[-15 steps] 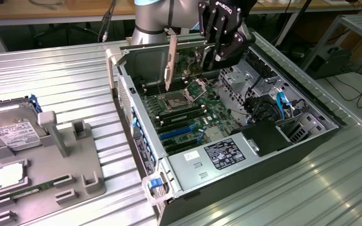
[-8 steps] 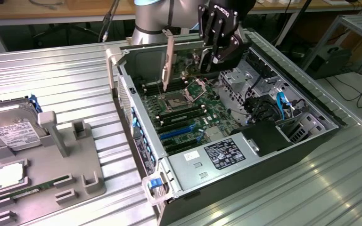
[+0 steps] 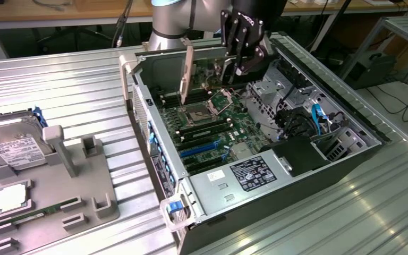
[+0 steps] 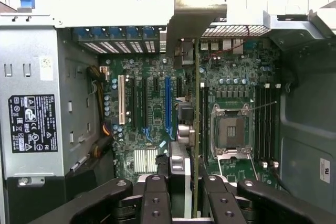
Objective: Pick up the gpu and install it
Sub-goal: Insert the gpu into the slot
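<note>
Gpu (image 3: 207,65): held upright on its edge over the open case, above the motherboard; silvery bracket (image 3: 187,74) at the end toward the exterior view's left.
Gripper (image 3: 241,66): partly closed, clamping the gpu by both flat faces; touches nothing else.
Wrist view: looks straight down the card's thin edge (image 4: 195,103), with black fingers (image 4: 155,200) on either side of it and the gripper (image 4: 186,195) at the near end; bracket (image 4: 197,11) lies by the case's slotted rear wall.
Card line (seen from the wrist): falls between the blue slot (image 4: 168,103) and the CPU socket (image 4: 231,129); white slot (image 4: 121,100) sits farther off, beyond the blue one.
Contact with a slot: cannot tell.
Exterior view: gives the card's height over the motherboard (image 3: 204,133), plus the table (image 3: 69,90) and tray beside the case.
Case (image 3: 261,212): lies on its side, lid off; holds the motherboard (image 4: 152,114), the open CPU socket (image 3: 197,114), a labelled power supply (image 3: 239,178) at the near end, and blue cables (image 3: 317,119) by the drive bays.
Power supply (image 4: 31,124): grey box with a black label, beside the slots.
Tray (image 3: 83,196): grey fixture on the exterior view's left, well apart from the case; carries a hard drive (image 3: 13,149), a square processor chip (image 3: 13,197) and a slim green memory stick (image 3: 27,218).
</note>
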You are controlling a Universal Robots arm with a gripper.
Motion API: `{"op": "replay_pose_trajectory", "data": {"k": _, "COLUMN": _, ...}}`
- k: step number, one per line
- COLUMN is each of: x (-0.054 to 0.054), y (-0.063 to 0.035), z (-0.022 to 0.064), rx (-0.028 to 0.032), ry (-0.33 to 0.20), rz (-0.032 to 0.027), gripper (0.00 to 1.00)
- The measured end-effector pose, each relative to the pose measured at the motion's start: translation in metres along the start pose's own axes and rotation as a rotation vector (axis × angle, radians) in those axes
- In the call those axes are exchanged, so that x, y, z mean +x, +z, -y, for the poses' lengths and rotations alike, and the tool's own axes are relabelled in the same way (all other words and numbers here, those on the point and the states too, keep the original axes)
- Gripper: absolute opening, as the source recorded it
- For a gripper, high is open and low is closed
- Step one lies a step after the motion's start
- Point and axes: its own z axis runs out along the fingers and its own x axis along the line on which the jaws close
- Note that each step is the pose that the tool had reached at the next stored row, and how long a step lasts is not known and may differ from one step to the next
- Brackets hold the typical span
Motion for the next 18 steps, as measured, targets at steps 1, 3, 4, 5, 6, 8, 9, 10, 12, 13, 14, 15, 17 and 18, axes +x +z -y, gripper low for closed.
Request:
{"op": "replay_pose_trajectory", "data": {"k": 1, "x": 0.0, "y": 0.0009, "z": 0.0, "rx": -0.0004, "ry": 0.0, "rz": 0.0001, "gripper": 0.29}}
{"op": "replay_pose_trajectory", "data": {"k": 3, "x": 0.0, "y": 0.0038, "z": 0.0001, "rx": -0.0007, "ry": -0.002, "rz": 0.0001, "gripper": 0.29}}
{"op": "replay_pose_trajectory", "data": {"k": 4, "x": 0.0, "y": 0.0051, "z": 0.0001, "rx": -0.0008, "ry": -0.003, "rz": 0.0, "gripper": 0.29}}
{"op": "replay_pose_trajectory", "data": {"k": 5, "x": -0.001, "y": 0.0062, "z": 0.0001, "rx": -0.0008, "ry": -0.003, "rz": 0.0, "gripper": 0.29}}
{"op": "replay_pose_trajectory", "data": {"k": 6, "x": -0.001, "y": 0.0074, "z": 0.0001, "rx": -0.0007, "ry": -0.003, "rz": 0.0001, "gripper": 0.29}}
{"op": "replay_pose_trajectory", "data": {"k": 8, "x": -0.001, "y": 0.0099, "z": 0.0002, "rx": -0.0008, "ry": -0.003, "rz": 0.0001, "gripper": 0.29}}
{"op": "replay_pose_trajectory", "data": {"k": 9, "x": -0.002, "y": 0.011, "z": 0.0002, "rx": -0.0007, "ry": -0.003, "rz": 0.0001, "gripper": 0.29}}
{"op": "replay_pose_trajectory", "data": {"k": 10, "x": -0.002, "y": 0.0119, "z": 0.0002, "rx": -0.0008, "ry": -0.003, "rz": -0.0001, "gripper": 0.29}}
{"op": "replay_pose_trajectory", "data": {"k": 12, "x": -0.002, "y": 0.0153, "z": 0.0002, "rx": -0.0008, "ry": -0.003, "rz": 0.0, "gripper": 0.29}}
{"op": "replay_pose_trajectory", "data": {"k": 13, "x": -0.002, "y": 0.0174, "z": 0.0003, "rx": -0.0008, "ry": -0.003, "rz": 0.0, "gripper": 0.29}}
{"op": "replay_pose_trajectory", "data": {"k": 14, "x": -0.002, "y": 0.019, "z": 0.0003, "rx": -0.0008, "ry": -0.003, "rz": 0.0, "gripper": 0.29}}
{"op": "replay_pose_trajectory", "data": {"k": 15, "x": -0.002, "y": 0.02, "z": 0.0003, "rx": -0.0008, "ry": -0.003, "rz": 0.0, "gripper": 0.29}}
{"op": "replay_pose_trajectory", "data": {"k": 17, "x": -0.003, "y": 0.0224, "z": 0.0003, "rx": -0.0008, "ry": -0.003, "rz": 0.0, "gripper": 0.29}}
{"op": "replay_pose_trajectory", "data": {"k": 18, "x": -0.003, "y": 0.0235, "z": 0.0003, "rx": -0.0008, "ry": -0.003, "rz": 0.0, "gripper": 0.29}}
